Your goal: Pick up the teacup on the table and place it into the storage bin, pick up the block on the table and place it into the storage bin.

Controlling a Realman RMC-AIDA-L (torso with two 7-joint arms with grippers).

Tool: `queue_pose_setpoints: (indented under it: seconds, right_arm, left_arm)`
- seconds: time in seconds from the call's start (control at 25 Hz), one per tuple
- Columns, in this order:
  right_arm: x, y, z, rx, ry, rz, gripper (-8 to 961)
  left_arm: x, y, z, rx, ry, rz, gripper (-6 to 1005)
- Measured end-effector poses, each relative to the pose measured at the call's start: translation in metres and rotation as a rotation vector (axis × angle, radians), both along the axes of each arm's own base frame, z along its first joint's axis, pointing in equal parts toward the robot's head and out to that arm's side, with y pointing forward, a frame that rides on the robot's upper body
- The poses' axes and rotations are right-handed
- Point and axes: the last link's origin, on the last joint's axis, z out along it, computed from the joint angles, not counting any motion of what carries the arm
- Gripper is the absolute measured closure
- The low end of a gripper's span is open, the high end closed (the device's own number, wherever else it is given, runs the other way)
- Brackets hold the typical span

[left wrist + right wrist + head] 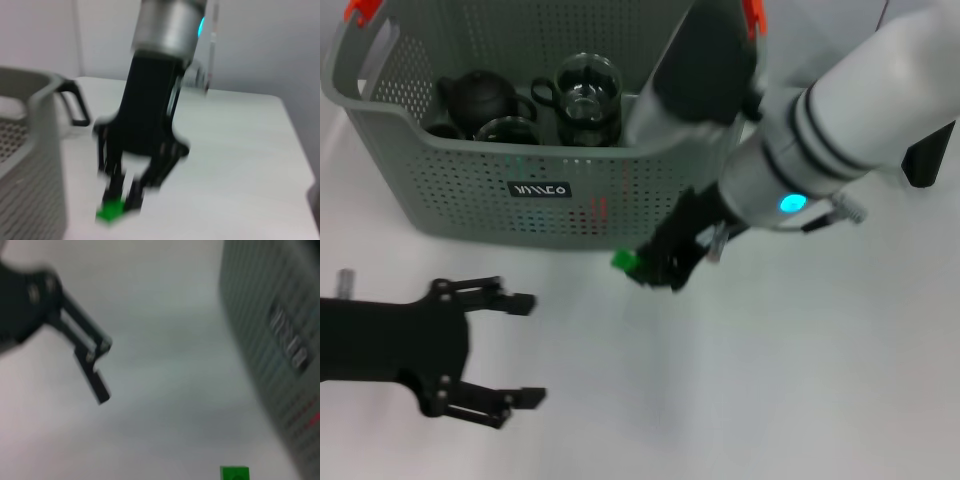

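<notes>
The left hand [525, 350] hovers nearest over the white surface [800, 380], its fingers spread wide and holding nothing. Beyond it, the right hand [642, 268] pinches the small green block [624, 261] just in front of the storage bin [470, 190], near its black label [540, 189]. Inside the bin sit a dark teapot [480, 97], a glass pitcher [586, 92] and a glass teacup [506, 130].

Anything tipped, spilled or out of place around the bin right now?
Nothing stands out. The storage bin stands upright with its glassware and black teapot inside. The right gripper is at the green block in front of it.
</notes>
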Motion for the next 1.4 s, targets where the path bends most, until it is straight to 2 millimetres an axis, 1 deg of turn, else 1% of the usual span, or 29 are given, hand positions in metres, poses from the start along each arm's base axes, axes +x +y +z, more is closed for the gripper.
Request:
queue_pose_setpoints:
  seconds: [0.12, 0.24, 0.32, 0.52, 0.6, 0.68, 0.76, 0.92, 1.04, 1.24, 1.4]
  right_arm:
    - [-0.013, 0.004, 0.024, 0.057, 0.083, 0.029, 707]
    - [-0.025, 0.008, 0.045, 0.1, 0.152, 0.067, 701]
    - [-0.033, 0.011, 0.054, 0.113, 0.191, 0.09, 697]
    - [-0.055, 0.022, 0.068, 0.145, 0.25, 0.149, 686]
    - [-0.064, 0.029, 0.069, 0.167, 0.269, 0.166, 682]
    - [-0.071, 0.039, 0.066, 0.198, 0.288, 0.176, 677]
    - [-0.076, 0.05, 0.06, 0.23, 0.304, 0.174, 673]
    - [-0.079, 0.07, 0.043, 0.259, 0.303, 0.138, 665]
    - [-0.078, 0.076, 0.036, 0.264, 0.295, 0.118, 658]
    - [-0.075, 0.079, 0.038, 0.283, 0.304, 0.112, 648]
    - [-0.07, 0.081, 0.04, 0.299, 0.308, 0.102, 639]
  left_arm:
    - [-0.012, -0.009, 0.008, 0.04, -0.012, 0.041, 51]
    - [-0.019, -0.015, 0.014, 0.061, -0.028, 0.068, 51]
    - [-0.022, -0.018, 0.017, 0.071, -0.037, 0.082, 51]
    - [-0.023, -0.02, 0.02, 0.079, -0.045, 0.09, 51]
    - [-0.022, -0.019, 0.02, 0.079, -0.047, 0.087, 51]
    - [-0.021, -0.018, 0.02, 0.078, -0.05, 0.081, 50]
    - [-0.019, -0.017, 0.019, 0.076, -0.052, 0.073, 50]
    - [-0.014, -0.012, 0.017, 0.069, -0.053, 0.056, 50]
    - [-0.013, -0.011, 0.017, 0.069, -0.054, 0.05, 51]
    - [-0.01, -0.008, 0.017, 0.07, -0.06, 0.044, 50]
    - [-0.007, -0.006, 0.016, 0.07, -0.064, 0.038, 50]
